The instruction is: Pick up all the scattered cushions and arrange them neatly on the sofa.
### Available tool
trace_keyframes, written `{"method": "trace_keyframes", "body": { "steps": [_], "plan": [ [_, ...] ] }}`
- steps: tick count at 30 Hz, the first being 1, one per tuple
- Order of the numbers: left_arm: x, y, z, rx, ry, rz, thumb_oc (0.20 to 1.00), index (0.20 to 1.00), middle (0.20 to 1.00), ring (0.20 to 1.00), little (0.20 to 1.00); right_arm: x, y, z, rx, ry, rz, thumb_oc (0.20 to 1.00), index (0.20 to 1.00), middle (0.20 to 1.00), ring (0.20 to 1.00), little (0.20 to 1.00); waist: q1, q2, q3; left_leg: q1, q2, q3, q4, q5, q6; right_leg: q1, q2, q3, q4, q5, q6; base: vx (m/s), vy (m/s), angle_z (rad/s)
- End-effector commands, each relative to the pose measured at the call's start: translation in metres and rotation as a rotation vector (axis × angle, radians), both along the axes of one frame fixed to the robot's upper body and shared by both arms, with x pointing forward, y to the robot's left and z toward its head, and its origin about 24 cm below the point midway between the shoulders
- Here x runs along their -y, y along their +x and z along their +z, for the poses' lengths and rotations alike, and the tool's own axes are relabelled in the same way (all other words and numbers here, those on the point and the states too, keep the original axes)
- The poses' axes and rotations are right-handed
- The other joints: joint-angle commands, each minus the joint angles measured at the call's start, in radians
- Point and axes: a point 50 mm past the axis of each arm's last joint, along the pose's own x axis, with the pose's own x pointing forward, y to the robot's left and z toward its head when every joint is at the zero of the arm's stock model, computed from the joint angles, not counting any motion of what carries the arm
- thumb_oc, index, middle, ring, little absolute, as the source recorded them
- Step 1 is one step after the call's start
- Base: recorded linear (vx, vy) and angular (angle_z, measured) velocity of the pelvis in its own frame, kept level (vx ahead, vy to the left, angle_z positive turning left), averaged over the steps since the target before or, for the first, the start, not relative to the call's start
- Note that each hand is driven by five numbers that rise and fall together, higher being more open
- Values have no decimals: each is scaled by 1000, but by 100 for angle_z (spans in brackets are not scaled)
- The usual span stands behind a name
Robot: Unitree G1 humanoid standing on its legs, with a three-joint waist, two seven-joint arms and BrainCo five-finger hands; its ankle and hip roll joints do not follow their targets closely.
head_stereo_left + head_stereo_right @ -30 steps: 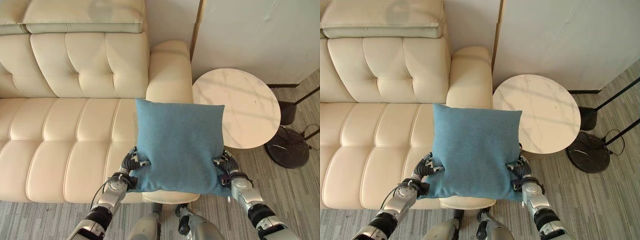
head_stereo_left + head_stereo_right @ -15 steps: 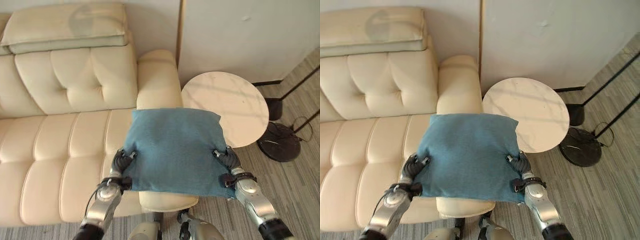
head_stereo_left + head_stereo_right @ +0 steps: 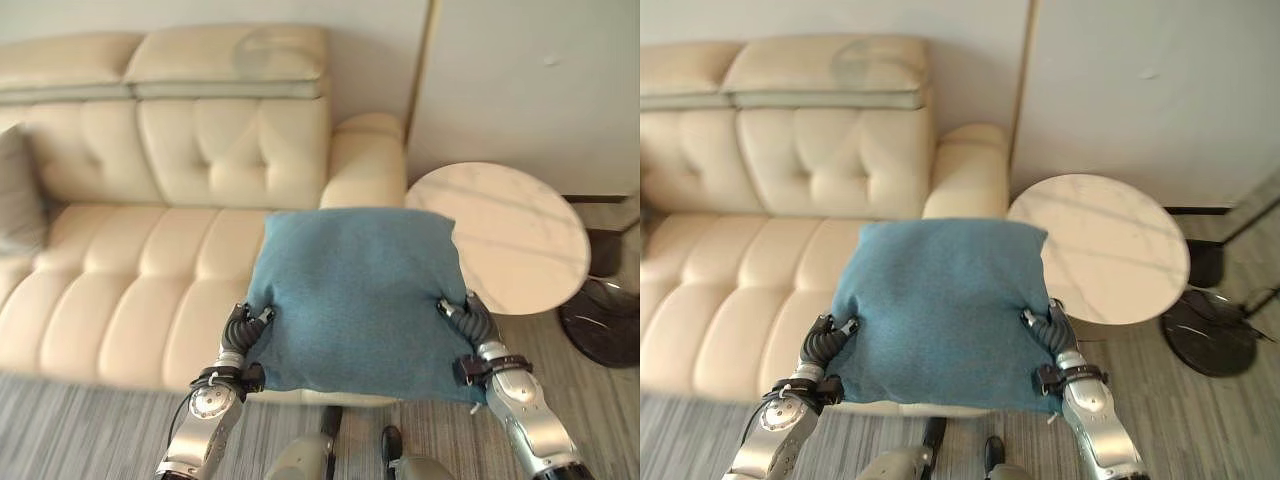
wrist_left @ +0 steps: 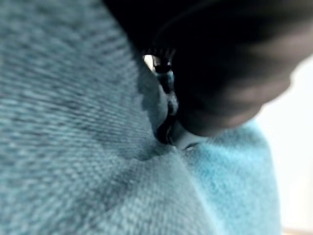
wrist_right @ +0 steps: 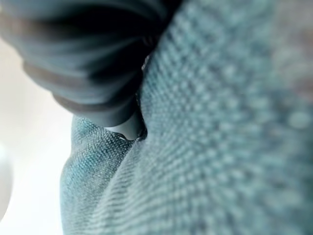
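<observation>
A blue fabric cushion [image 3: 358, 295] hangs in the air in front of the right end of the cream leather sofa [image 3: 150, 270]. My left hand [image 3: 240, 335] is curled into its left side and my right hand [image 3: 470, 322] into its right side, so both are shut on it. Up close in the left wrist view the cushion's weave [image 4: 73, 147] presses against the hand's dark cover, and the right wrist view has the same blue cloth [image 5: 220, 122]. A grey cushion [image 3: 18, 195] leans on the sofa at the far left.
A round pale marble side table [image 3: 510, 235] stands right of the sofa's armrest [image 3: 365, 165]. A dark round lamp base [image 3: 612, 322] sits on the striped grey floor beyond it. A white wall runs behind.
The camera has swung left and pulled back, bringing more of the sofa and the grey cushion into view. The blue cushion stays held between both hands, now lying flatter.
</observation>
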Motion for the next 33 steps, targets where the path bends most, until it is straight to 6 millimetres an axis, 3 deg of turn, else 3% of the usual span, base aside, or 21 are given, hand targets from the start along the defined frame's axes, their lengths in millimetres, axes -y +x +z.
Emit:
{"method": "trace_keyframes", "body": {
  "steps": [1,3,7,8,11,22,28,30,31,33],
  "plan": [
    [22,19,34,205,-66,-97,200,200,200,200,200,-22,0,30,185,80,73,200,200,200,200,200,-39,-83,-72,-85,-82,100,29,-38,40,36,-59,-14,-96,12,112,-119,-39,56],
    [24,17,30,190,-85,-96,200,200,200,200,200,-19,-5,26,170,88,59,200,200,200,200,200,-59,-99,-77,-38,-64,154,66,-103,67,35,-92,-74,-100,34,121,-139,-43,50],
    [23,14,27,179,-89,-103,200,200,200,200,200,-10,-13,18,143,100,22,200,200,200,200,200,-98,-107,-95,56,1,256,109,-177,72,45,-132,-181,-122,49,126,-86,13,105],
    [25,15,27,178,-89,-107,200,200,200,200,200,-8,-14,16,137,106,7,200,200,200,200,200,-116,-103,-105,95,35,323,87,-185,64,51,-140,-222,-131,50,129,-72,42,117],
    [27,15,27,177,-89,-117,200,200,200,200,200,-8,-14,16,139,108,-2,200,200,200,200,200,-127,-96,-118,122,49,348,36,-172,55,57,-139,-246,-140,53,132,-10,65,81],
    [12,10,30,169,-39,-106,200,200,200,200,200,-18,-10,13,114,152,35,200,200,200,200,200,-102,-118,-110,100,13,307,93,-224,74,85,-182,-240,-130,72,157,19,143,14],
    [-8,7,36,190,-3,-46,200,200,200,200,200,-29,-9,15,118,175,88,200,200,200,200,200,-84,-96,-82,94,-17,278,128,-266,121,-18,-262,-185,96,67,157,15,228,-12],
    [-8,5,34,183,-2,-46,200,200,200,200,200,-30,-11,14,116,176,96,200,200,200,200,200,-91,-94,-78,109,-33,262,120,-268,129,-53,-229,-135,130,51,147,112,195,-2],
    [-7,3,32,179,-4,-52,200,200,200,200,200,-29,-12,13,109,170,97,200,200,200,200,200,-97,-99,-83,128,-55,251,101,-263,131,-70,-190,-111,98,53,144,195,174,14],
    [-6,1,32,174,-1,-63,200,200,200,200,200,-29,-12,12,106,171,104,200,200,200,200,200,-101,-104,-82,152,-69,237,80,-263,130,-87,-157,-113,65,63,145,156,87,29]
  ]
}}
